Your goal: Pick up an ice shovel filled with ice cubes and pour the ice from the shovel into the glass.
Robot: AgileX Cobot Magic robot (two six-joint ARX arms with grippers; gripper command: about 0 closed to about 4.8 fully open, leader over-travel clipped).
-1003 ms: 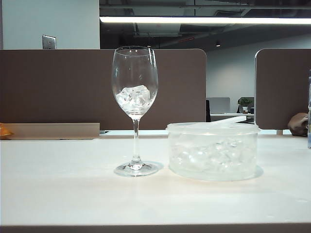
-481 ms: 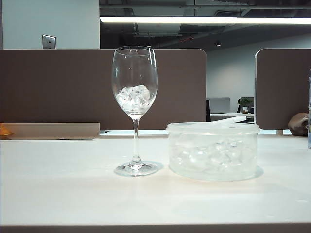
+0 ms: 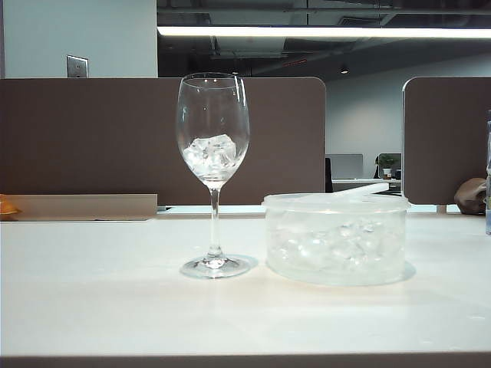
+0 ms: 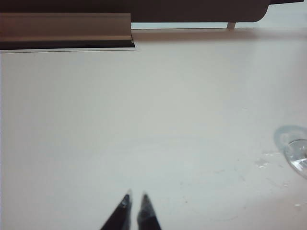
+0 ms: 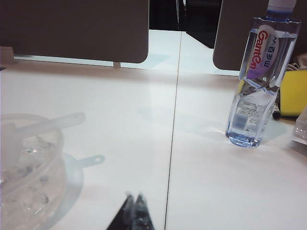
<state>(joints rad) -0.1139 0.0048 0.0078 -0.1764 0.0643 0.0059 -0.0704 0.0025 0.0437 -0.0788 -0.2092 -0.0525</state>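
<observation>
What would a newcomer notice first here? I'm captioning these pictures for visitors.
The glass standing mid-table, ice cubes in its bowl. Right beside it, the tub of ice with the ice shovel across its rim. Both grippers, left gripper and right gripper, sit shut, away from them.

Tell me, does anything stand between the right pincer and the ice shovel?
Nothing visible does. The right pincer, shut, is over bare table beside the plastic tub; the ice shovel lies across the tub's rim. The water bottle stands off to the other side.
</observation>
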